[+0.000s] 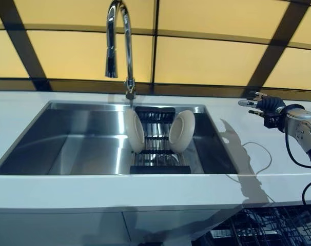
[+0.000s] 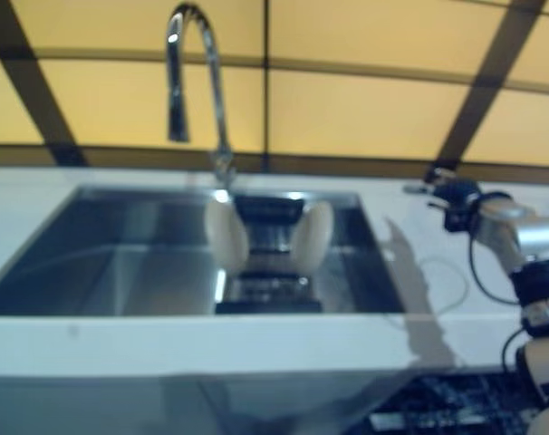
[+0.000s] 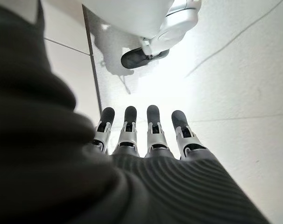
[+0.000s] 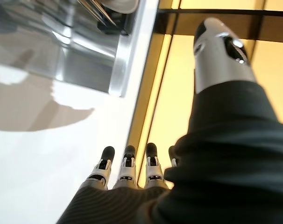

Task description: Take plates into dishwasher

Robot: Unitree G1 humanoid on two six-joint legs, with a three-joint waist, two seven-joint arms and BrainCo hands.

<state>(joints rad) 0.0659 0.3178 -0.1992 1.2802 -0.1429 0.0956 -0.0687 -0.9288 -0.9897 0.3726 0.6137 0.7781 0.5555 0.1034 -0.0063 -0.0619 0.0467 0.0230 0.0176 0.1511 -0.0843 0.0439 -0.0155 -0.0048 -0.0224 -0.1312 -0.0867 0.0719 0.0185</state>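
Observation:
Two cream plates stand on edge in a black rack [image 1: 158,154] inside the steel sink [image 1: 68,138]: one on the left [image 1: 135,131], one on the right [image 1: 182,131]. My right hand [image 1: 263,105] hovers open and empty over the white counter [image 1: 258,138], to the right of the sink, fingers pointing toward it. Its own wrist view shows straight fingers [image 4: 127,170] over the counter and the sink's rim. My left hand [image 3: 146,135] shows only in its wrist view, fingers straight, holding nothing, over a pale floor.
A tall chrome tap [image 1: 119,46] rises behind the sink's middle. Yellow wall panels with dark strips [image 1: 207,56] back the counter. A dark wire dishwasher rack [image 1: 268,228] shows below the counter at the lower right.

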